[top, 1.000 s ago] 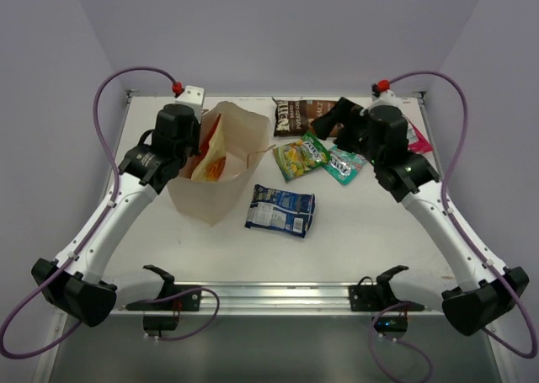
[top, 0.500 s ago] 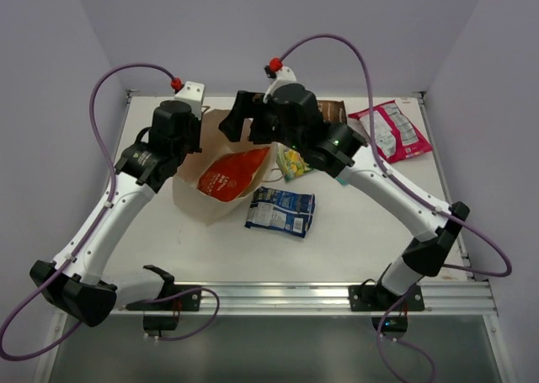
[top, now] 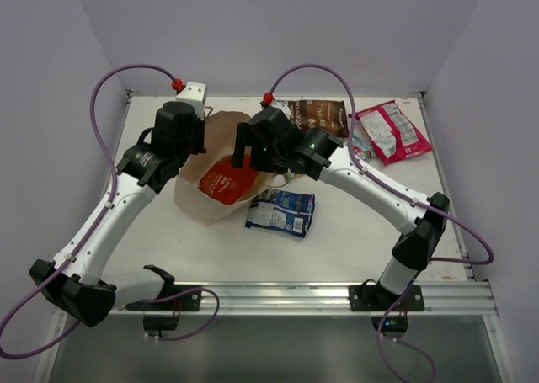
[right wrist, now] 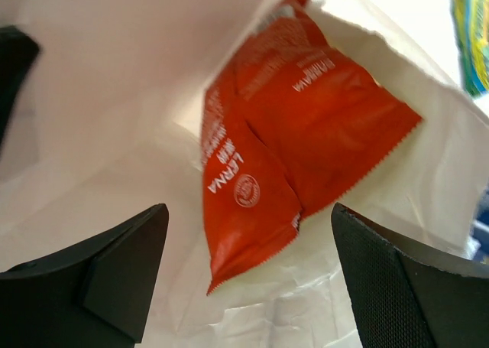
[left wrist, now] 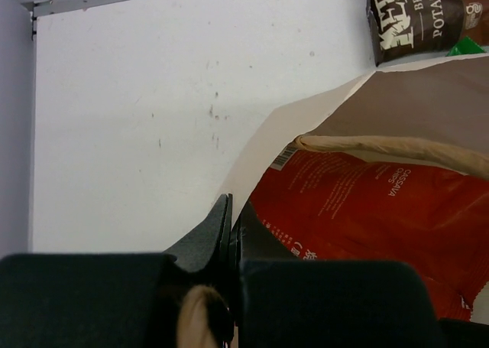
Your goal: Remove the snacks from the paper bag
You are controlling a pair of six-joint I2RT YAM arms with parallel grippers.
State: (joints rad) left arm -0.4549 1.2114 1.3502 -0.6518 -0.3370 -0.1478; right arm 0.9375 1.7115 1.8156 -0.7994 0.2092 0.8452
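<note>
Right tool (right wrist: 252, 275) wide open over orange-red packet (right wrist: 298, 126) inside paper bag (top: 198, 202); left tool (left wrist: 231, 210) clenched on its rim.

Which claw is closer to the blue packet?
Right. The right claw hangs open at the mouth of the bag, just beyond the blue packet. The left claw is shut on the bag's left rim, across the bag from the packet.

The paper bag (top: 205, 204) is matt cream paper, creased, pale on its inner face, with a twisted paper handle (left wrist: 382, 145). The orange-red packet (right wrist: 306, 134) is glossy film with a saw-toothed edge. The blue-and-white packet (top: 280, 210) and dark brown packet (top: 316, 115) are shiny and crinkled. The table (left wrist: 137, 95) is matt white and faintly scuffed. The fingers (right wrist: 412, 287) of the right gripper (right wrist: 250, 241) are grainy matt black plastic.
</note>
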